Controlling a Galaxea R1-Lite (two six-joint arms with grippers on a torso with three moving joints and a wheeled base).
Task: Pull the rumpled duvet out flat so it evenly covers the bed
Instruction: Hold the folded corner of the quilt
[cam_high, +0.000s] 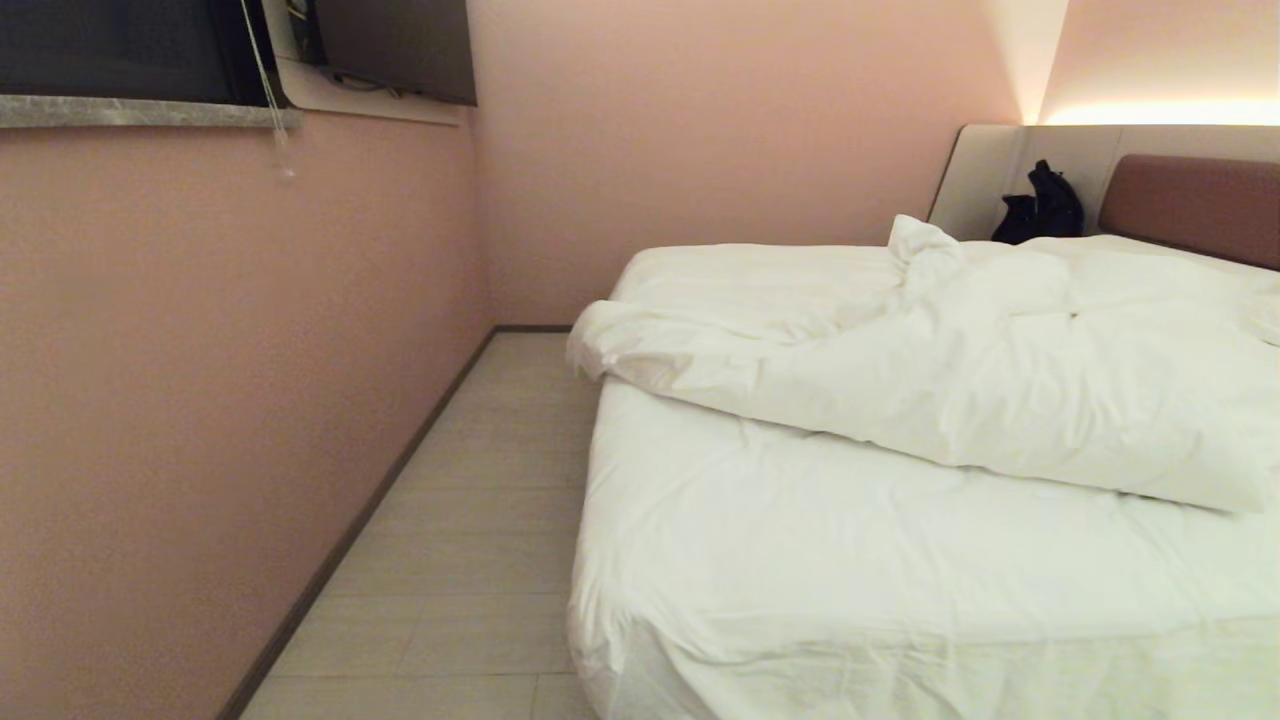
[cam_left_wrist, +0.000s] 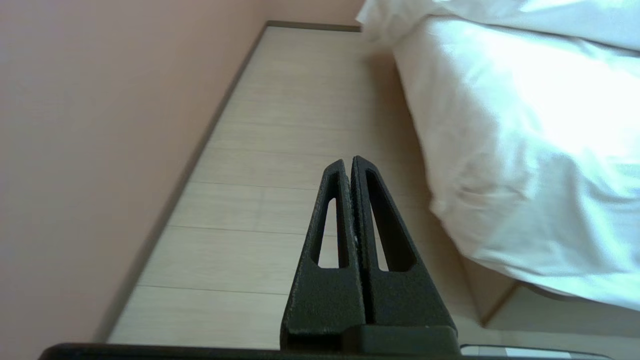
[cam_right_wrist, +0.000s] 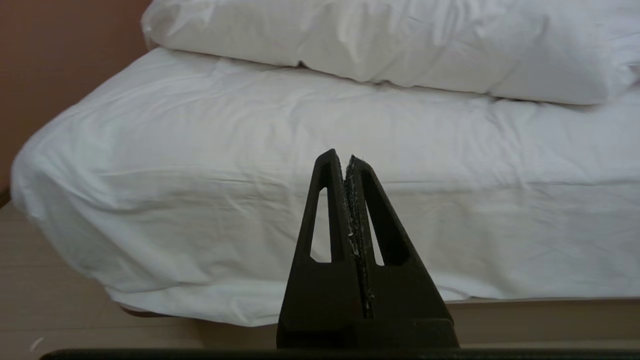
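left gripper (cam_left_wrist: 351, 162) is hanging low over the floor (cam_left_wrist: 280, 125) beside the bed (cam_left_wrist: 500, 150), fingers clenched on nothing. right gripper (cam_right_wrist: 345, 157) is sitting in front of the bed's near long side, fingers likewise pressed together and empty; neither arm is showing in the head view.

the duvet (cam_high: 950, 350) is lying bunched across the middle and far side of the bed, leaving the near side as bare sheet. its near-left corner (cam_high: 600, 350) is drooping just past the bed's left side; its folded edge is running diagonally toward the bed's right.

judging by the puffy folds: soft, light, bulky, likely sliding easily over sheet, not fragile. best hold looks to be that overhanging corner, then the folded edge further right, pinching both layers.
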